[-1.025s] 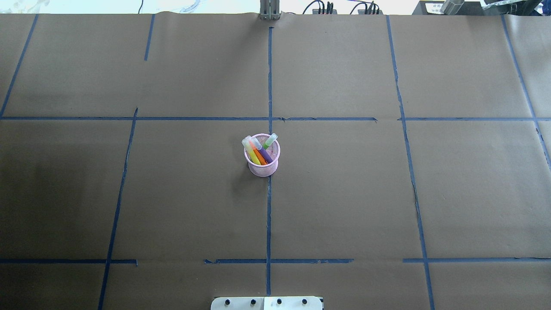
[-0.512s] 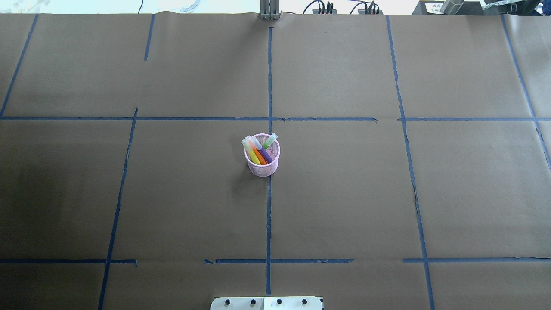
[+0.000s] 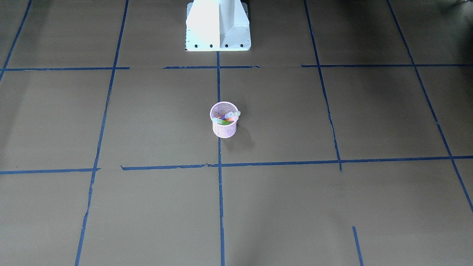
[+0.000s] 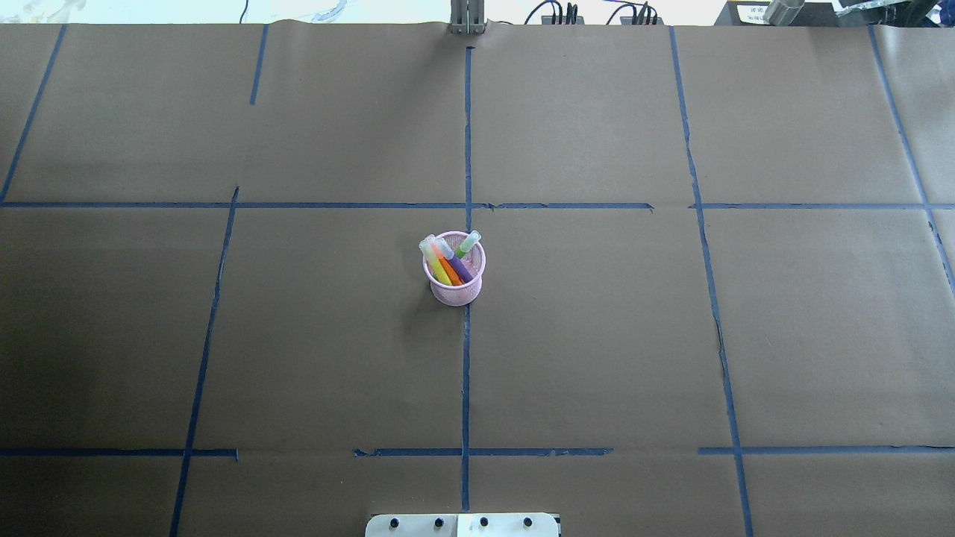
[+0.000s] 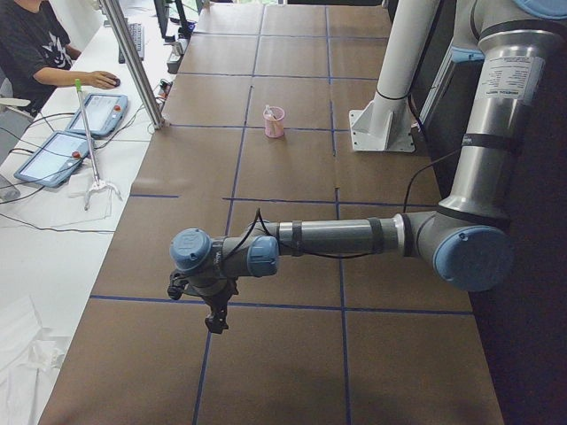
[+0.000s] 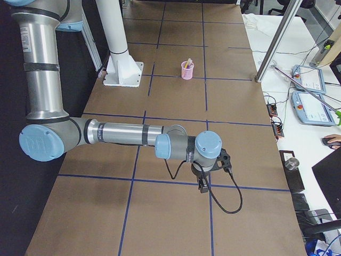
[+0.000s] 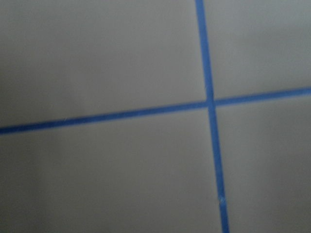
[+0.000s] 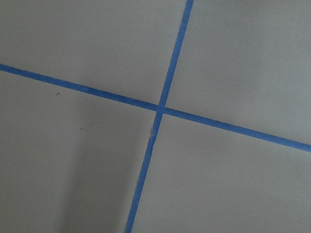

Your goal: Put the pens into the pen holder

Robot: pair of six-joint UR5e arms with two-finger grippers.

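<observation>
Brown table (image 4: 597, 358), blue tape lines (image 4: 467, 134)

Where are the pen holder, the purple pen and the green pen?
pen holder (image 4: 456, 296), overhead exterior view, on its outer mesh wall.
purple pen (image 4: 461, 270), overhead exterior view, on its purple barrel.
green pen (image 4: 462, 252), overhead exterior view, on its green barrel.

No legible text, brand, number or sign appears in any view. A white label (image 4: 752, 12) at the upper right of the overhead view carries dark print too small to read. The pale print on the operator's black shirt (image 5: 31, 49), upper left of the left-side view, is equally indistinct.
</observation>
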